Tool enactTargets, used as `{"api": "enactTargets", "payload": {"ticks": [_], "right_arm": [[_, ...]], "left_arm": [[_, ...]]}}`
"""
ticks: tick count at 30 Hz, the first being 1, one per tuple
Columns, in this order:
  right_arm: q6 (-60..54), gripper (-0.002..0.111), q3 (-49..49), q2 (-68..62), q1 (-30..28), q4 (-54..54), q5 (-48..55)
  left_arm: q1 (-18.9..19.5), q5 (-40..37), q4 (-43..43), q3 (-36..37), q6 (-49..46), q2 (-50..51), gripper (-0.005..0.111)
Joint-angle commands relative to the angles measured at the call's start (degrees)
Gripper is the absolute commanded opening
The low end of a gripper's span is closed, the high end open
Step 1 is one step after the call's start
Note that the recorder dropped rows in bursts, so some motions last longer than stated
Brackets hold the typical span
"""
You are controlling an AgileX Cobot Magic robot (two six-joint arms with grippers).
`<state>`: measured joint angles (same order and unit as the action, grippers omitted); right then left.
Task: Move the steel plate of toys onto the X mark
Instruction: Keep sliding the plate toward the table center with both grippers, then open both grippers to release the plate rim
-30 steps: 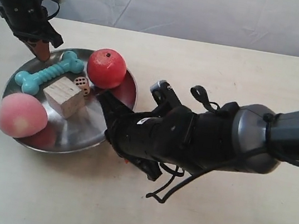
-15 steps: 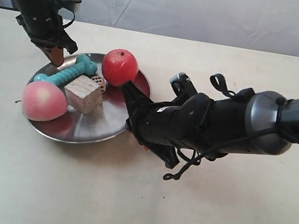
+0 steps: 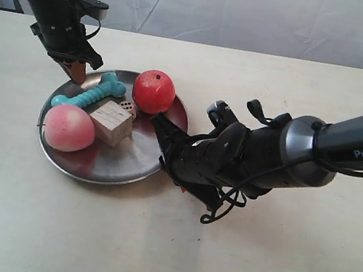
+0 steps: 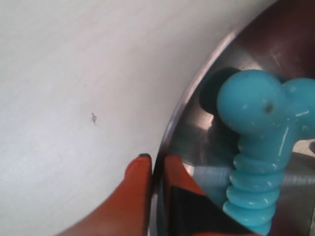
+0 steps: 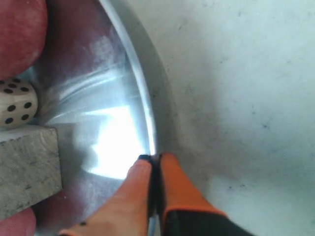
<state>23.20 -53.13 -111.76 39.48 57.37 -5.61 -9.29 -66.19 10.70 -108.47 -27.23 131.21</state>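
The steel plate (image 3: 123, 158) carries a teal bone (image 3: 91, 93), a red apple (image 3: 153, 91), a pink peach ball (image 3: 68, 128), a wooden cube (image 3: 111, 123) and a spotted die (image 3: 128, 107). My left gripper (image 3: 78, 73) is shut on the far rim beside the bone's head; its orange fingertips (image 4: 155, 164) pinch the plate's edge (image 4: 187, 98) next to the bone (image 4: 258, 128). My right gripper (image 3: 165, 154) is shut on the opposite rim (image 5: 153, 160), near the die (image 5: 17, 103) and the cube (image 5: 27, 167). No X mark shows in any view.
Beige tabletop (image 3: 272, 259) spreads around the plate, and a white cloth backdrop (image 3: 254, 17) hangs behind it. The right arm's dark body and cables (image 3: 260, 158) lie low over the table beside the plate. A tiny dark speck (image 4: 93, 118) sits on the table outside the rim.
The plate with all its toys has moved toward the exterior view's right. Both grippers kept their hold on the rim and travelled with it.
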Motion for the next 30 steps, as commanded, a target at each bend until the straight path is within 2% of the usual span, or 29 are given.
{"api": "enactTargets", "payload": {"ticks": [1,30], "right_arm": [[-0.73,-0.001,-1.43,0.26,-0.14,-1.79,-2.64],[-0.73,-0.001,-1.43,-2.15,-0.14,-1.40,-0.54]], "left_arm": [[-1.70,-3.77,7.24,-0.28,3.03,-0.40,0.000],[-1.70,-3.77,7.87,-0.28,3.28,3.42,0.000]]}}
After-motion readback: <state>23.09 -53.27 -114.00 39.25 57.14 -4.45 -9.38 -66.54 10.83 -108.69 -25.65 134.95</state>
